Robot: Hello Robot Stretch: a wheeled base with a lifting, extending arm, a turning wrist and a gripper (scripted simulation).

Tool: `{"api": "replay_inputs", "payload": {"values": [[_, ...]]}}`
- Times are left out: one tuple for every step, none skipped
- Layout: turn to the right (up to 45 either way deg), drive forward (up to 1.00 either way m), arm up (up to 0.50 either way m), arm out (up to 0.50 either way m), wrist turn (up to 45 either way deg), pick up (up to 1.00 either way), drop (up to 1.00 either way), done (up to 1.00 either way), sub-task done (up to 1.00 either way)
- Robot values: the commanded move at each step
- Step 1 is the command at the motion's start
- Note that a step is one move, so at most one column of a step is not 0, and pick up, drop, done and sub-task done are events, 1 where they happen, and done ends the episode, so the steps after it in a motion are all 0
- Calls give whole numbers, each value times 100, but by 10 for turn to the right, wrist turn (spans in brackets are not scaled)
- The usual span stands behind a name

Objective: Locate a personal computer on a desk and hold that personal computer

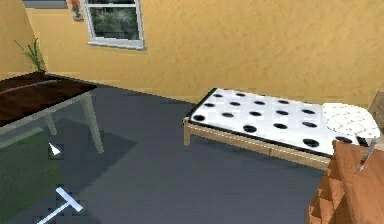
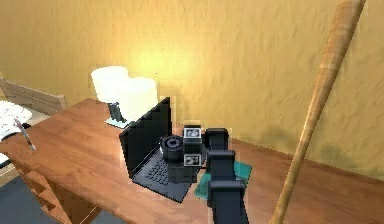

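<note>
Forward view: a yellow wall [image 1: 220, 45] and a dark floor [image 1: 150, 150] take up most of the room. A low wooden bed [image 1: 260, 118] stands against the wall toward the right, under a white cover with black spots, with a patterned pillow [image 1: 350, 120] at its far right end. On the left is a dark worktop [image 1: 40, 95] on pale grey legs, and in front of it is the green back of a chair [image 1: 25, 170]. A window [image 1: 115, 20] with a white frame sits high in the wall. A small green plant [image 1: 33, 52] rises behind the dark worktop.

Arm side view: a wooden worktop [image 2: 80, 150] runs across the lower part, set against the yellow wall. A long wooden bat [image 2: 320, 100] leans up the right side. The robot's dark arm [image 2: 228, 195] rises from the bottom edge. The personal computer [image 2: 148, 140], a black laptop with its lid raised, sits on the wooden worktop near the middle. Two white cylinders [image 2: 125, 90] stand just behind it by the wall. A flat teal thing [image 2: 245, 172] lies beside the arm. The gripper [image 2: 174, 152] is at the laptop's keyboard. I cannot tell how its fingers stand or whether it holds anything. A thin pen [image 2: 27, 135] lies far left.
</note>
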Motion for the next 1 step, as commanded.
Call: {"api": "replay_inputs", "payload": {"values": [[0,0,-30,0,0,0,0,0,0]]}}
